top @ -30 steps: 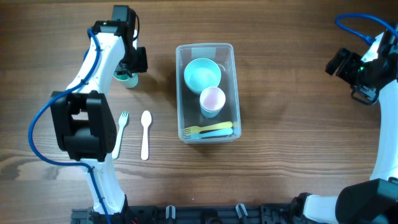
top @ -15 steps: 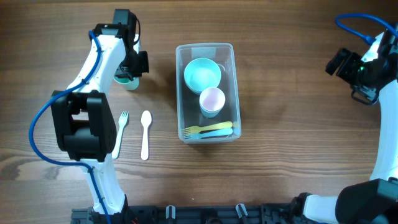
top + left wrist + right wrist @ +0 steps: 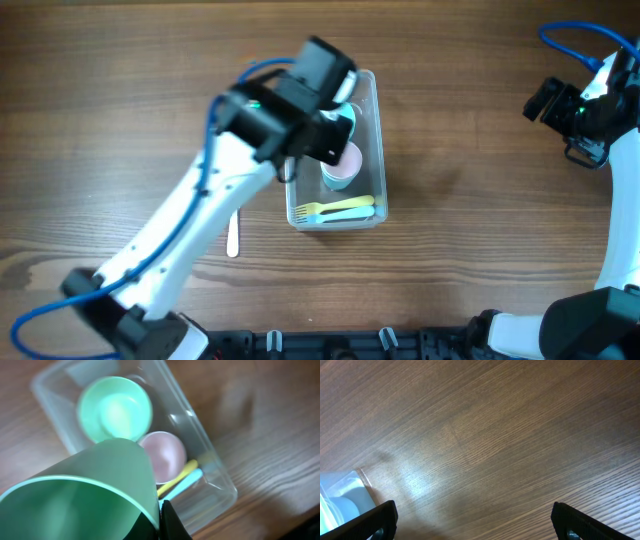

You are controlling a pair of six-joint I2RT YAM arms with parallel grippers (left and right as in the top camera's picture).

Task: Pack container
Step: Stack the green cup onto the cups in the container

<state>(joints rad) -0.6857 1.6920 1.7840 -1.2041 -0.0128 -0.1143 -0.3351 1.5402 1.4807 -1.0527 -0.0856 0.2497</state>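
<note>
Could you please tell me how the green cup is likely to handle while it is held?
The green cup looks like thin, rigid plastic, so it is probably light and stiff. Its smooth, tapered wall might slip in a loose grip. Narrowing toward its base, it could tip if set down in the crowded container.

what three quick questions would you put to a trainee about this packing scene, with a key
1. True or false: the right gripper is shut.
2. What does the left gripper carry over the table? A) a green cup B) a plate C) a knife
3. How many cups stand inside the container?

Key: 1 false, its fingers are spread over bare wood. 2 A. 3 two, a pink cup nested in a blue one.
</note>
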